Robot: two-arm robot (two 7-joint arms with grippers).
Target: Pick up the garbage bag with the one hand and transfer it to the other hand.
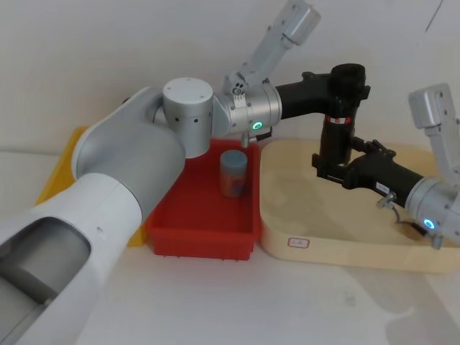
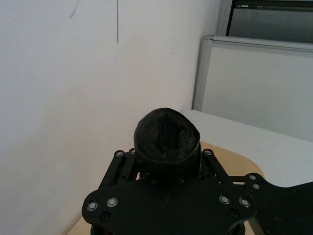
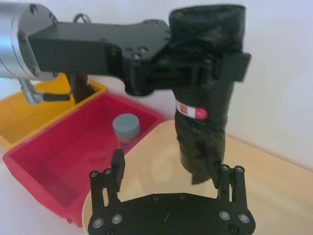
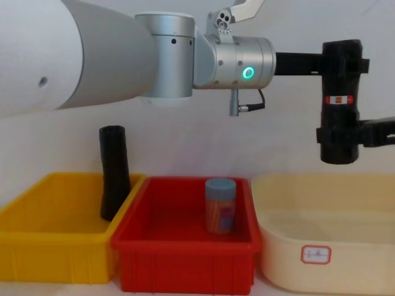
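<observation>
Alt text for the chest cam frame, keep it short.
The left gripper, green ring on its wrist, holds the garbage bag upright in the air by its upper part, above a cream tray; the right gripper reaches in from the right at the roll's lower part. Below, a yellow bin holds a plain black roll and a red bin holds a small can.

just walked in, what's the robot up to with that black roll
The left gripper is clamped on the upper part of the garbage bag, holding it upright in the air above the beige tray. The right gripper has its fingers open on either side of the roll's lower end, not yet closed on it. So the handover is midway: picked up, not passed across.
</observation>
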